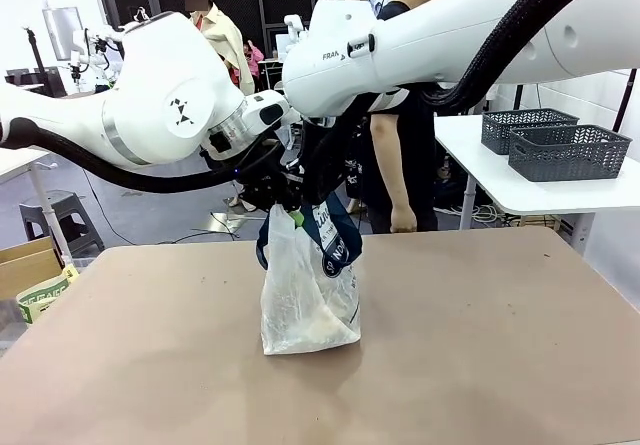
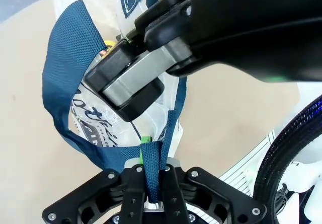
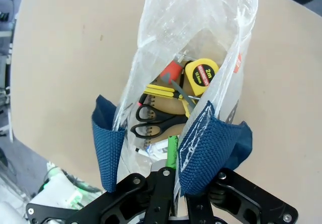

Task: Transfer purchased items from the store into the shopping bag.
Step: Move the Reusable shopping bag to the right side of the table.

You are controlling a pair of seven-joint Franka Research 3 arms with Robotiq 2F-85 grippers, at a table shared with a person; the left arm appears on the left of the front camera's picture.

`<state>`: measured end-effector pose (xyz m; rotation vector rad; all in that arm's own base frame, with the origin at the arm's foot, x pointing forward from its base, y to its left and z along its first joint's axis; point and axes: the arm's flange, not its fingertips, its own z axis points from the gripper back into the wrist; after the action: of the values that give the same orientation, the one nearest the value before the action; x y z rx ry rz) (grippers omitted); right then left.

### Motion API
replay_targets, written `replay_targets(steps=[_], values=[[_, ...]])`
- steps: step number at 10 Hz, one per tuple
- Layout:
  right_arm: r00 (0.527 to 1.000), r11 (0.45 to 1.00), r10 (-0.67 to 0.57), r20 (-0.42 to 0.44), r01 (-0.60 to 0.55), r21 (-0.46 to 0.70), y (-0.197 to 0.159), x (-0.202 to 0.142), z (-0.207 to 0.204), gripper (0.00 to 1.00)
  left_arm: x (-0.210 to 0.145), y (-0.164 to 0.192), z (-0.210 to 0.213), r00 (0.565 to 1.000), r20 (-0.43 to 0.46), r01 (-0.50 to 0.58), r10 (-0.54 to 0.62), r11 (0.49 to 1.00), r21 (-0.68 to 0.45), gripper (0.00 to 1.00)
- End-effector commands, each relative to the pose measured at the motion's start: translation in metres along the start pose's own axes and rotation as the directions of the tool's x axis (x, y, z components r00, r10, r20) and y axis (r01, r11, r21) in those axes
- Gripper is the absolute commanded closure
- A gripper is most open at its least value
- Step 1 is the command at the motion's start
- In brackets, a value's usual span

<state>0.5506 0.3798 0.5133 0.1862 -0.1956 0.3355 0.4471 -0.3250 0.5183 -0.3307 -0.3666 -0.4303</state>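
Observation:
The shopping bag [image 1: 310, 290], translucent white with navy strap handles, stands at the middle of the brown table [image 1: 480, 345]. My left gripper [image 1: 283, 208] is shut on a navy strap [image 2: 153, 166] at the bag's top; its fingers [image 2: 152, 194] pinch the strap. My right gripper [image 1: 330, 203] is shut on the bag's opposite rim [image 3: 168, 181], between two folds of navy strap [image 3: 206, 143]. Inside the bag lie purchased items: a yellow tape measure [image 3: 201, 75], black-handled scissors [image 3: 156, 121] and a red pack [image 3: 171, 72]. I cannot tell whether either dark grey mesh basket [image 1: 568, 152] on the side table is the store.
A person in black [image 1: 400, 135] stands behind the table's far edge. A white side table [image 1: 500, 180] at the back right carries the two baskets. A cardboard box [image 1: 25, 265] and a stool [image 1: 60, 215] sit on the floor at the left.

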Motion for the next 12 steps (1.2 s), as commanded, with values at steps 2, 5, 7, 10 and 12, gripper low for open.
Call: replay_targets(steps=[2, 5, 7, 10, 12], values=[[0.995, 0.989, 0.096, 0.007, -0.096, 0.109, -0.018, -0.001, 0.011, 0.62, 0.000, 0.000, -0.001, 1.000, -0.003, -0.006, 0.006, 1.000, -0.003, 1.00], [0.993, 0.980, 0.113, 0.031, -0.117, 0.162, -0.045, -0.012, 0.028, 0.03, 0.000, 0.000, -0.001, 1.000, -0.003, -0.006, 0.006, 1.000, -0.003, 1.00], [0.990, 0.970, 0.129, 0.053, -0.137, 0.202, -0.076, -0.025, 0.038, 0.00, 0.000, 0.000, -0.001, 1.000, -0.003, -0.006, 0.006, 1.000, -0.003, 1.00], [0.933, 0.906, 0.337, 0.130, -0.358, 0.224, -0.128, -0.051, 0.055, 0.00, 0.000, 0.000, -0.001, 1.000, -0.003, -0.006, 0.006, 1.000, -0.003, 1.00], [0.854, 0.839, 0.474, 0.213, -0.512, 0.185, -0.147, -0.073, 0.071, 0.00, 0.000, 0.000, -0.001, 1.000, -0.003, -0.006, 0.006, 1.000, -0.003, 1.00]])
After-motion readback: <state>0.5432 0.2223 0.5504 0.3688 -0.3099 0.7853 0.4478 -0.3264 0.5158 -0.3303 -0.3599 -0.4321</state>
